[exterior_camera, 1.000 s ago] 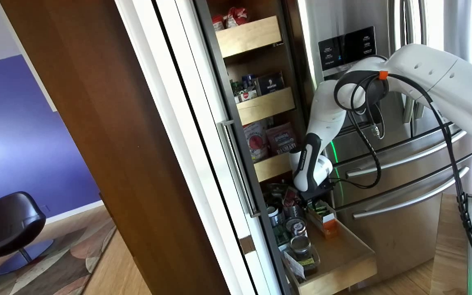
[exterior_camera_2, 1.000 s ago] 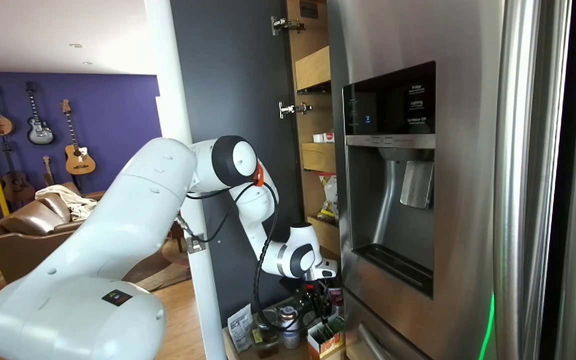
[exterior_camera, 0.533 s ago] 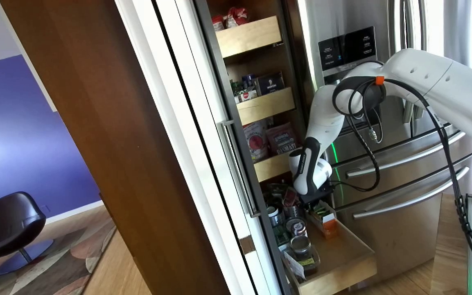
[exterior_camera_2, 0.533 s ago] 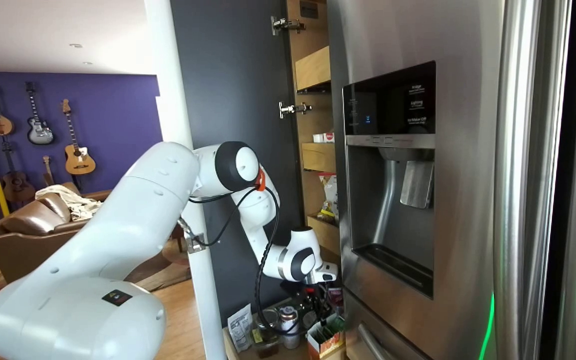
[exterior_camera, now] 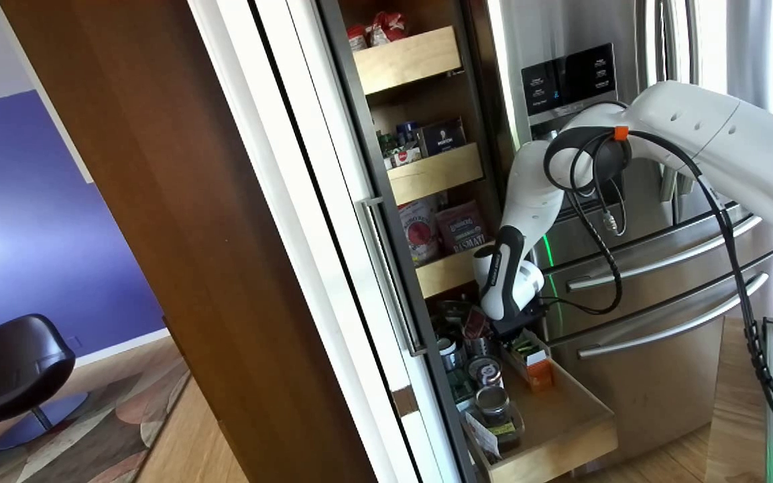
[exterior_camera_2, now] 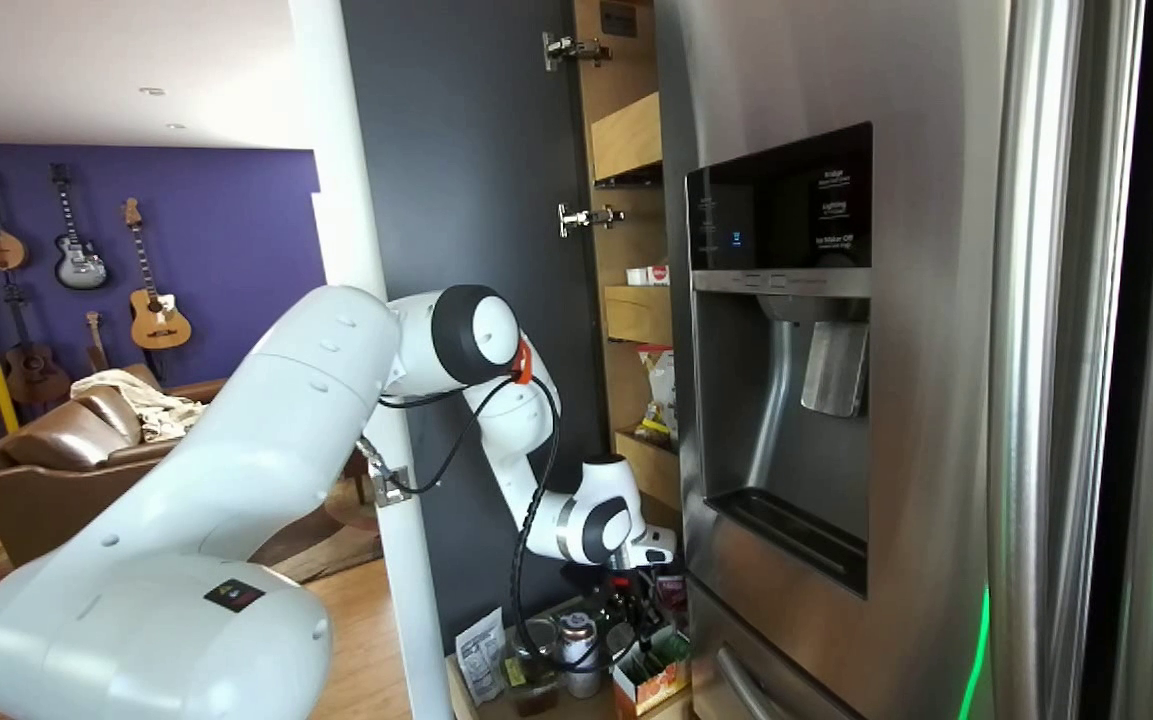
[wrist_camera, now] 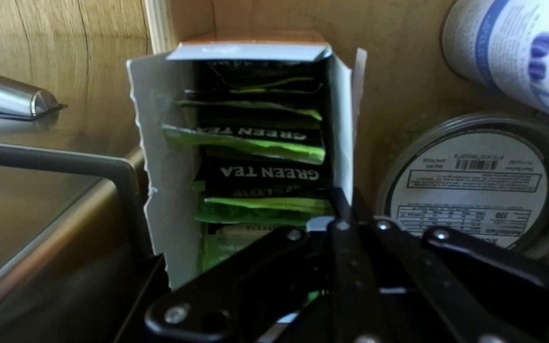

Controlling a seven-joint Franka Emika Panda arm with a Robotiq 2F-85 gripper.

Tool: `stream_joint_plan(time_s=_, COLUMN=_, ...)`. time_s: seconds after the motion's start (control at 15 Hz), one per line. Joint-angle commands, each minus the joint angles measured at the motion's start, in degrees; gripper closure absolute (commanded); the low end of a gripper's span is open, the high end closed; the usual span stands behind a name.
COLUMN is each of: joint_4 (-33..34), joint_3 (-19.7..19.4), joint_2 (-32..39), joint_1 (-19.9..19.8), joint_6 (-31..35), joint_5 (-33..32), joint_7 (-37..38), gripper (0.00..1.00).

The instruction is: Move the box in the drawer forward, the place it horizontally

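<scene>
Beside a stainless-steel fridge (exterior_camera: 634,396), at the foot of a tall pantry (exterior_camera_2: 626,245), a pulled-out drawer (exterior_camera: 557,409) of pale wood, with a white robot arm (exterior_camera: 527,181) bent down over its inner part. Along the fridge side of this drawer, just beside the side wall (exterior_camera: 582,389) and apart from the front panel (exterior_camera: 560,451), the box (wrist_camera: 169,181): an upright, open-topped carton, white within and orange outside at the end toward the front panel, with one ragged torn edge. Packed within, in a row, tea sachets (wrist_camera: 264,171) in black and bright green, lettered GREEN TEA, upside down in the wrist view. At the lower edge of that same view, a black gripper (wrist_camera: 349,197) with jaws in a narrow pinch on the box wall away from the fridge, one slim fingertip inside and one outside. Next to the box, across a narrow gap, a round container (wrist_camera: 469,186) with a white printed label on top, and near it a white-and-blue can (wrist_camera: 503,47). Closer to the front panel, in an exterior view, a jar (exterior_camera: 493,401). Higher up, on pale-wood shelves (exterior_camera: 436,173), red bags (exterior_camera: 389,25), a black package (exterior_camera: 441,137) and a bag of basmati rice (exterior_camera: 461,227). Farther off, across the room, a purple wall (exterior_camera_2: 236,220) hung with guitars (exterior_camera_2: 158,322), and a brown leather sofa (exterior_camera_2: 56,455)
</scene>
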Motion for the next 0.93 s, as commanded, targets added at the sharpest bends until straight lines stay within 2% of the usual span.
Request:
stream_joint_plan(time_s=0.0, joint_4=-0.77, joint_3=0.00, joint_2=-0.40, joint_1=0.40, joint_6=-0.42, joint_5=0.74, joint_7=-0.44, gripper=1.00)
stream_joint_plan(time_s=0.47, joint_4=-7.37, joint_3=-0.61, joint_2=-5.66, joint_1=2.71, joint_6=-1.08, joint_5=0.93, joint_7=1.08, gripper=1.00)
stream_joint_plan(time_s=0.73, joint_4=-11.90, joint_3=-0.36, joint_2=-9.13, joint_1=4.70, joint_6=-3.90, joint_5=1.73, joint_7=4.06, gripper=1.00)
stream_joint_plan(time_s=0.87, joint_4=-12.93, joint_3=0.63, joint_2=-10.62, joint_1=4.71, joint_6=-7.66, joint_5=3.29, joint_7=6.33, gripper=1.00)
